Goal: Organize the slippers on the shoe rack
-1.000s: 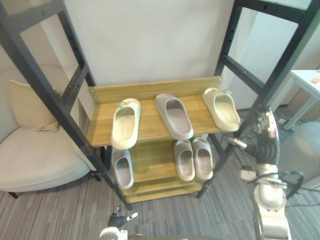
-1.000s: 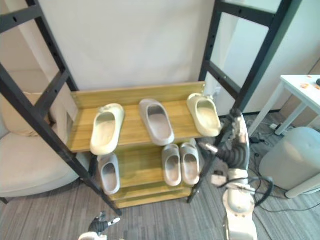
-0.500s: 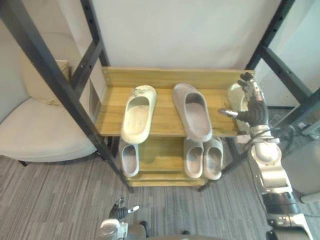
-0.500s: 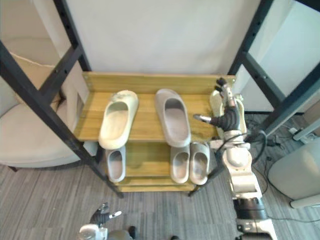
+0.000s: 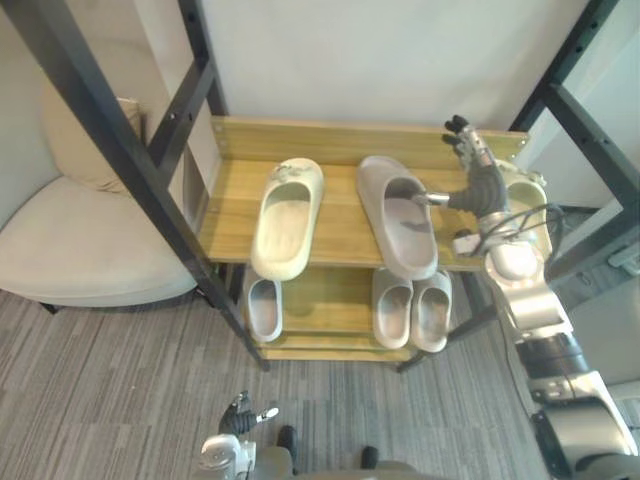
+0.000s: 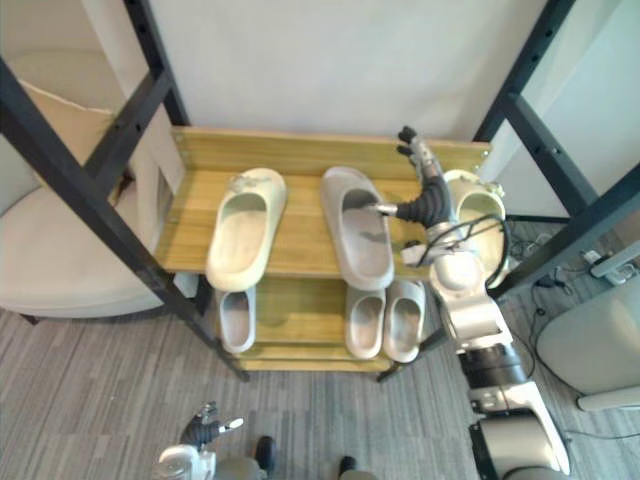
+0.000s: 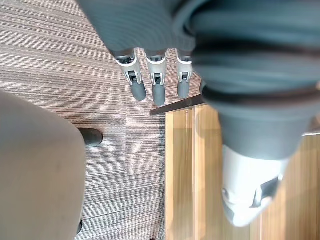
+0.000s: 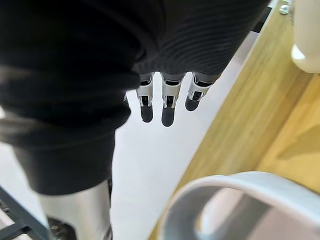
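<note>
Step in hand: reach on the top shelf [image 5: 340, 215] of the shoe rack [image 5: 150, 175], nothing grasped yet.

- My right hand [image 5: 480, 185] is up over the right end of the top shelf, in the gap between the top grey slipper [image 5: 400, 215] and the right cream slipper [image 5: 528, 198]. Its fingers [image 8: 167, 107] are straight and spread, pointing toward the back rail, and they hold nothing. The thumb sticks out toward the grey slipper's right edge; I cannot tell if it touches.
- Left cream slipper [image 5: 285, 215] lies toward the left end of the same shelf, so the grey one sits between the two cream ones.
- Lower shelf [image 5: 320, 305]: lone grey slipper [image 5: 265, 308] at the left end, grey pair [image 5: 412, 310] side by side toward the right.
- Left hand [image 5: 237, 412] hangs low near the floor in front of the rack, fingers [image 7: 157, 90] relaxed and empty. Armchair [image 5: 80, 240] stands to the left of the rack.

Judgement: the cream pair is split and the top grey slipper looks like the odd one. Next I need to commit to one slipper beside the hand, lower the hand, curl the fingers over its rim, then lift it clear without dragging its neighbour.
</note>
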